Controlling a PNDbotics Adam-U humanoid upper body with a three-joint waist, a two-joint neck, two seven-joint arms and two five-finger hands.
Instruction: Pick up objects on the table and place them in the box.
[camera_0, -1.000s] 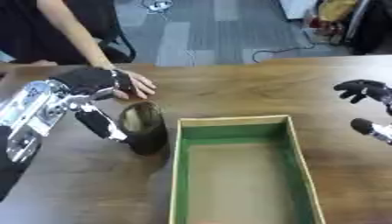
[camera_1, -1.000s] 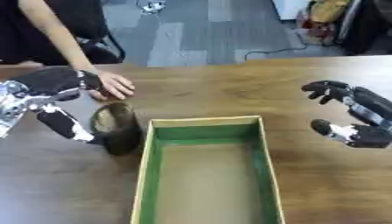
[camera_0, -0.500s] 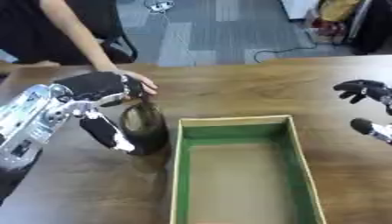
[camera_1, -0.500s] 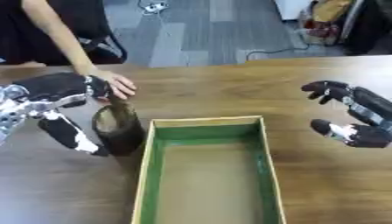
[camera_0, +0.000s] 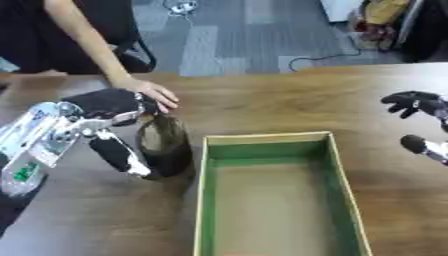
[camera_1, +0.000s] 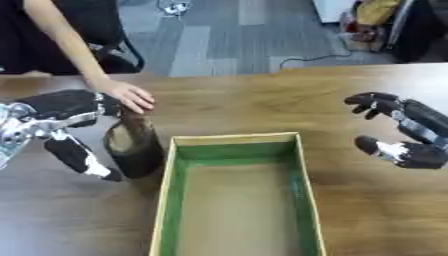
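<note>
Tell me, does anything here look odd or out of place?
One thing: a person's bare hand rests on the table right beside the robot's left hand, whose fingers are at the dark cup's side. The green box holds nothing visible.

Head stereo pair, looking down, sharing table (camera_0: 262, 95), box (camera_1: 236, 145)

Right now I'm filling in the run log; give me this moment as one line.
left hand: at dark cylinder's side, beside box | box: nothing visible inside | right hand: apart, holding nothing | person's hand: on table by cylinder
</note>
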